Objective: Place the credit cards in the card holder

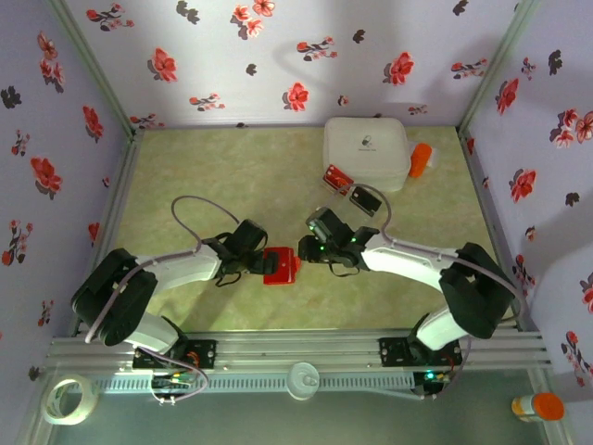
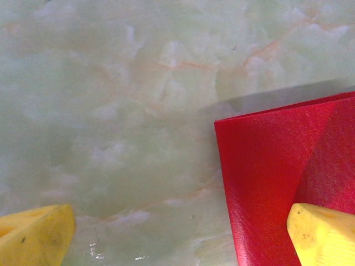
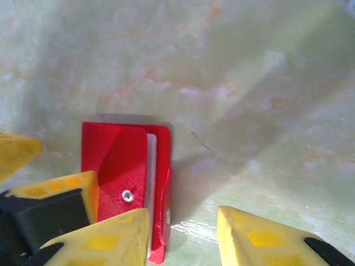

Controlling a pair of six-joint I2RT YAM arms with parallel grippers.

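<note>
Presently, card holder (image 1: 281, 265): on table (image 1: 204, 176), centre.
Left gripper (image 2: 180, 221): spread wide, grasping nothing.
Right gripper (image 3: 182, 221): jaws parted, released.
Credit cards (image 1: 337, 177): beside white box (image 1: 366, 148).

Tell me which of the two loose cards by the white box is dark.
The dark card lies nearer the front; the red card sits farther back, to its left.

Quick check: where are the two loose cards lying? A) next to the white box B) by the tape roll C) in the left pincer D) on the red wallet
A: the red card and the dark card lie next to the white box, well away from the wallet.
</note>
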